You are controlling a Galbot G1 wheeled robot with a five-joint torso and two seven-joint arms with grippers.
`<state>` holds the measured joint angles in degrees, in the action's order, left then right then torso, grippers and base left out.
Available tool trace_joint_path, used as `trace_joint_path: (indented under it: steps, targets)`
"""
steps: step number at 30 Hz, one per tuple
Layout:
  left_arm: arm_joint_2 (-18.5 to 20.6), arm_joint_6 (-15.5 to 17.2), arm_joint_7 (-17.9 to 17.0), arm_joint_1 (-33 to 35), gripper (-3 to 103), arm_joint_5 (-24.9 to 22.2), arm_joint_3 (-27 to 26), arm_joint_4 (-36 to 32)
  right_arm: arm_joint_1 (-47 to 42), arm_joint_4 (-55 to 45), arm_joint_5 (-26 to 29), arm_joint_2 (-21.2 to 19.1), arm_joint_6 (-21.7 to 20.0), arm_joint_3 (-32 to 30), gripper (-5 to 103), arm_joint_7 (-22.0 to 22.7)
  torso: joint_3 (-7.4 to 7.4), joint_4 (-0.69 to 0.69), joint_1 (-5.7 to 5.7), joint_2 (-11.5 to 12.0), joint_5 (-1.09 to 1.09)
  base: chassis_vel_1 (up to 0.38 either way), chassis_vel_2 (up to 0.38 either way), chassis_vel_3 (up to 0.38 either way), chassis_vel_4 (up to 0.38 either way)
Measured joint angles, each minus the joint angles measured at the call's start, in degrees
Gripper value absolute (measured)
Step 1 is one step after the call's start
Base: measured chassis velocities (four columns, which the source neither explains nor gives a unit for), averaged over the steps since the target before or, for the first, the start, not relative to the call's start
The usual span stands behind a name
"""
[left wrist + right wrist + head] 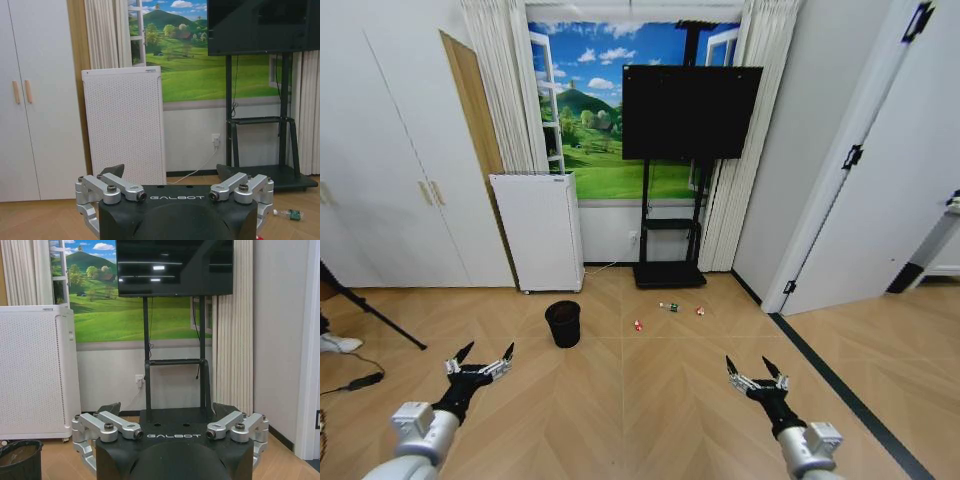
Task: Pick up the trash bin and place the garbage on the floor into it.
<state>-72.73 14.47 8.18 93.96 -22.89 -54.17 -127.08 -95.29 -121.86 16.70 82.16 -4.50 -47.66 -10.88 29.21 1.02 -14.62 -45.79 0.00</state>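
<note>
The trash bin (563, 323), small, round and black, stands on the wooden floor in front of the white perforated appliance; its rim also shows in the right wrist view (20, 459). The garbage lies to its right: a red-and-white piece (638, 324), a clear bottle with a green label (668, 307) (290, 214) and another red-and-white piece (700, 311). My left gripper (486, 353) (171, 172) hovers open low at the near left. My right gripper (752, 368) (167, 409) is open at the near right. Both are well short of the bin and hold nothing.
A white perforated appliance (538, 231) stands against the back wall beside white cupboards (390, 170). A black TV on a wheeled stand (688, 112) is behind the garbage. A tripod leg (380, 318) and a cable lie at the left. A door (880, 180) is at the right.
</note>
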Motion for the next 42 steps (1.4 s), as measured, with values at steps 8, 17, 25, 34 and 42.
trace_joint_path:
  steps: [8, 17, 25, 34, 42]
  targets:
    - [-0.33, -0.13, 0.43, 0.23, 100, 0.27, 0.09, 0.45, -0.75, 0.24, -0.04, 0.19, 0.62, -0.22, 100, -0.62, 0.00, 0.00, 0.01, 0.00, 0.00, 0.000, 0.000, 0.000, 0.000]
    - [-0.30, -0.19, 0.50, 0.23, 100, 0.30, 0.17, 0.66, -1.05, 0.39, -0.25, 0.36, 1.01, -0.15, 100, -1.20, 0.00, -0.01, 0.01, 0.00, 0.00, -0.075, 0.066, 0.072, -0.071]
    - [-0.15, -0.20, 0.55, 0.03, 100, 0.27, 0.23, 0.85, -1.09, 0.63, -0.44, 0.36, 1.09, -0.05, 100, -1.29, 0.00, -0.01, 0.01, -0.01, 0.00, -0.218, 0.219, 0.210, -0.223]
    - [-0.31, -0.12, 0.58, 0.00, 100, 0.44, 0.46, 1.10, -1.01, 1.10, -0.52, 0.42, 1.24, 0.15, 100, -1.34, 0.00, 0.00, 0.00, 0.00, 0.01, -0.287, 0.293, 0.289, -0.300]
    - [-0.44, -0.03, 0.58, -0.09, 100, 0.35, 0.48, 1.30, -0.98, 1.30, -0.80, 0.56, 1.36, 0.48, 100, -1.40, 0.01, 0.00, -0.01, 0.00, -0.01, -0.345, 0.359, 0.369, -0.358]
